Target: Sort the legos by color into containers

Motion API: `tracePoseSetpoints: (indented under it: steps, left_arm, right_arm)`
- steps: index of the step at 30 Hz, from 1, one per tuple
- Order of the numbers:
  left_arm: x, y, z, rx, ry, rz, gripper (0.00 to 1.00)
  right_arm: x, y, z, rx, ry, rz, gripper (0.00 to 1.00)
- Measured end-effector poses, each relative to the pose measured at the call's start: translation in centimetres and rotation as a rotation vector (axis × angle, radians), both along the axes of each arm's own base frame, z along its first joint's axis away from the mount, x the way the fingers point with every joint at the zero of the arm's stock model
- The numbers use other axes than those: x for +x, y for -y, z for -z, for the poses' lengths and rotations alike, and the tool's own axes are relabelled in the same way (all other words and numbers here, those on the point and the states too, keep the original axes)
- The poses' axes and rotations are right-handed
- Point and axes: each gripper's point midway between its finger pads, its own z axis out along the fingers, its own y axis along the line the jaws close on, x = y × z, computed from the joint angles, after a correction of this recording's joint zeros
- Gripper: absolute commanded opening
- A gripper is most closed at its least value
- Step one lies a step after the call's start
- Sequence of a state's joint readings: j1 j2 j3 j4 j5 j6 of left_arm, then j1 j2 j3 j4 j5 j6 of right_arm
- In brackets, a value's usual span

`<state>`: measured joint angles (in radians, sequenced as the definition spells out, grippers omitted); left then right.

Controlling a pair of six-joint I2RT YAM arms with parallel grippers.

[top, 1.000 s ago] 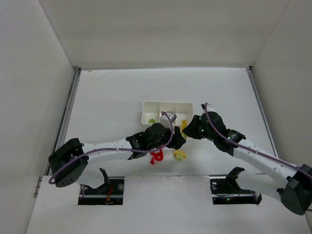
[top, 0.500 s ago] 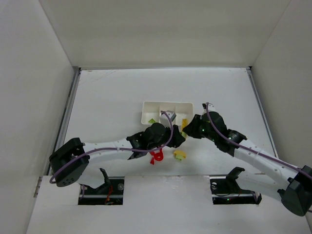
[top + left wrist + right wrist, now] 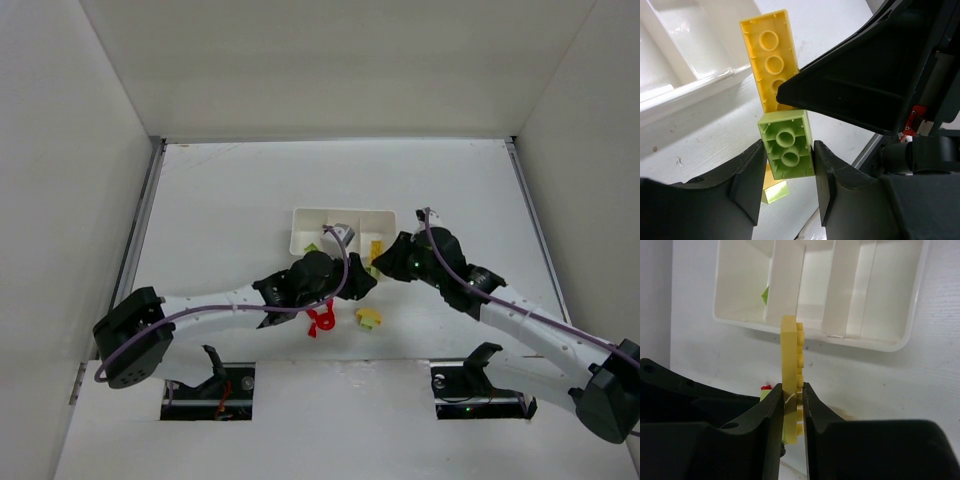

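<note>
The light green brick (image 3: 786,150) is clamped in the left gripper (image 3: 785,185), the long yellow brick (image 3: 790,355) in the right gripper (image 3: 790,415), both at the tray's (image 3: 840,341) near rim. They look joined: a straight pull-apart is advised, grips kept firm.

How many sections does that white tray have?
3, side by side in the tray: the left section, the middle section and the right section. From above, the arms hide parts of them.
</note>
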<state>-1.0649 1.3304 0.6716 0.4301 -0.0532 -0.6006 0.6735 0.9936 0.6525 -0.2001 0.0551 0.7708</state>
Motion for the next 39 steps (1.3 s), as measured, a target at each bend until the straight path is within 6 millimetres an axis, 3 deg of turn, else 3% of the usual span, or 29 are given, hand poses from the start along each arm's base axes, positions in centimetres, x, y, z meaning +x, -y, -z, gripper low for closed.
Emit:
tracePoseSetpoints:
  steps: [13, 19, 24, 28, 35, 39]
  left_arm:
    - [0.2, -0.3, -0.6, -0.139, -0.09, -0.011, 0.16]
    - [0.0, 0.1, -3.9, -0.293, -0.108, 0.026, 0.14]
    - [0.1, -0.5, -6.3, -0.352, -0.082, 0.03, 0.15]
    - [3.2, -2.9, -6.2, -0.328, -0.062, -0.095, 0.17]
    - [9.7, -9.1, -3.0, -0.116, -0.038, -0.439, 0.22]
    - [12.5, -10.5, -2.6, 0.002, 0.002, -0.547, 0.25]
  right_arm:
    - [0.4, 0.1, -0.1, 0.017, -0.006, 0.001, 0.13]
    - [1.2, 2.2, 1.5, -0.036, -0.019, 0.064, 0.13]
    - [1.1, 2.6, 1.5, -0.046, -0.016, 0.069, 0.13]
    - [1.1, 2.8, 1.0, -0.045, 0.001, 0.072, 0.14]
    - [1.1, 2.9, 0.5, -0.042, 0.023, 0.073, 0.14]
    - [1.1, 3.0, 0.5, -0.054, 0.027, 0.072, 0.14]
